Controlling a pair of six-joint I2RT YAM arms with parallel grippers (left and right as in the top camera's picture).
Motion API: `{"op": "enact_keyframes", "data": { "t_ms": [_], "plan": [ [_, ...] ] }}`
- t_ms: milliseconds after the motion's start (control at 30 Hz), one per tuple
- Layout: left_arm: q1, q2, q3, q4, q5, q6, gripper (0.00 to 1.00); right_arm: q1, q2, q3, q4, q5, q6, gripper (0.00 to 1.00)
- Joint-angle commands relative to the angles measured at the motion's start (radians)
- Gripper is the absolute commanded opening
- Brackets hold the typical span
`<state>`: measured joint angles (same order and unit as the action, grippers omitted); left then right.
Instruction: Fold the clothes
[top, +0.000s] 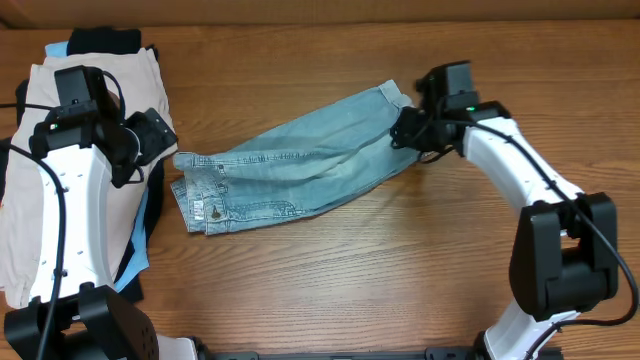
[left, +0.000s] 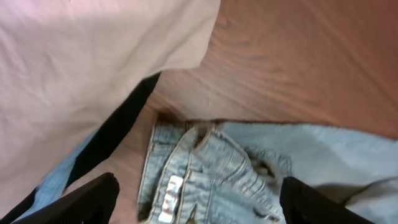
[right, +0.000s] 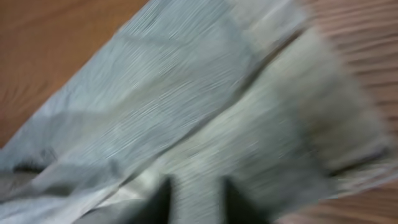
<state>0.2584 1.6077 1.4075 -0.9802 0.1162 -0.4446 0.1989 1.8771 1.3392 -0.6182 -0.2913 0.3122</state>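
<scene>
The overhead camera looks straight down on the whole table (top: 400, 290) with the denim shorts (top: 290, 170) central, while the left wrist camera faces their waistband end from close and the right, blurred, sits even nearer over their opposite end.

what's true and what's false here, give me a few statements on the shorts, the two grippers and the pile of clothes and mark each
1. The denim shorts lie flat on the wooden table. True.
2. The left gripper is shut. False: it stands wide open above the waistband end of the shorts.
3. The right gripper is at the leg-hem end of the shorts. True.
4. The shorts rest on top of the clothes pile. False: they lie beside the pile, on the wood.
</scene>
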Motion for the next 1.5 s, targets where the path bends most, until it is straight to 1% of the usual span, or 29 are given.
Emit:
{"op": "enact_keyframes", "data": {
  "t_ms": [0, 167, 267, 400, 533, 667, 733, 833, 933, 967, 1000, 1067, 1100, 1167, 1233, 1300, 1333, 1367, 1467],
  "plan": [
    [-0.003, -0.005, 0.021, -0.013, 0.007, 0.049, 0.86, 0.080, 0.008, 0.006, -0.008, 0.027, -0.006, 0.04],
    [-0.003, -0.005, 0.021, -0.003, 0.003, 0.049, 0.88, 0.179, 0.062, 0.006, 0.008, 0.062, -0.006, 0.04],
    [-0.003, -0.005, 0.021, 0.004, 0.003, 0.049, 0.90, 0.228, 0.106, 0.006, 0.035, 0.119, -0.002, 0.04],
    [-0.003, -0.005, 0.021, 0.004, -0.001, 0.049, 0.91, 0.239, 0.136, 0.024, 0.076, 0.159, -0.002, 0.04],
    [-0.006, -0.005, 0.021, 0.005, 0.000, 0.049, 0.91, 0.225, 0.137, 0.031, 0.223, 0.224, -0.006, 0.04],
    [-0.005, -0.004, 0.020, 0.005, -0.005, 0.058, 0.92, 0.222, 0.140, 0.045, 0.406, 0.227, 0.006, 0.04],
    [-0.006, -0.004, 0.018, 0.003, -0.010, 0.057, 0.92, 0.222, 0.145, 0.056, 0.476, 0.227, 0.037, 0.04],
    [-0.012, 0.005, 0.018, 0.000, -0.011, 0.057, 0.92, 0.222, 0.156, 0.078, 0.520, 0.215, 0.063, 0.06],
    [-0.018, 0.018, 0.018, -0.002, -0.011, 0.057, 0.93, 0.216, 0.155, 0.117, 0.446, 0.216, 0.060, 0.06],
    [-0.018, 0.021, 0.018, -0.004, -0.011, 0.057, 0.93, 0.209, 0.152, 0.138, 0.401, 0.216, 0.054, 0.10],
    [-0.018, 0.025, 0.018, -0.008, -0.012, 0.057, 0.93, 0.199, 0.147, 0.168, 0.344, 0.216, 0.054, 0.15],
    [-0.018, 0.034, 0.018, -0.011, -0.014, 0.070, 0.93, 0.176, 0.138, 0.235, 0.221, 0.205, 0.049, 0.33],
    [-0.018, 0.038, 0.018, -0.011, -0.015, 0.079, 0.93, 0.166, 0.135, 0.269, 0.159, 0.192, 0.047, 0.43],
    [-0.018, 0.045, 0.018, -0.011, -0.016, 0.087, 0.93, 0.150, 0.135, 0.335, 0.029, 0.157, 0.048, 0.58],
    [-0.018, 0.050, 0.018, -0.011, -0.023, 0.087, 0.93, 0.147, 0.135, 0.359, -0.065, 0.140, 0.091, 0.64],
    [-0.018, 0.053, 0.018, -0.010, -0.023, 0.090, 0.94, 0.151, 0.136, 0.358, -0.114, 0.141, 0.171, 0.64],
    [-0.018, 0.055, 0.018, -0.010, -0.023, 0.090, 0.94, 0.158, 0.143, 0.350, -0.136, 0.145, 0.228, 0.62],
    [-0.018, 0.055, 0.018, -0.009, -0.023, 0.090, 0.94, 0.165, 0.146, 0.346, -0.150, 0.145, 0.272, 0.59],
    [-0.018, 0.055, 0.018, -0.001, -0.023, 0.089, 0.93, 0.208, 0.178, 0.330, -0.159, 0.185, 0.381, 0.45]
  ]
}}
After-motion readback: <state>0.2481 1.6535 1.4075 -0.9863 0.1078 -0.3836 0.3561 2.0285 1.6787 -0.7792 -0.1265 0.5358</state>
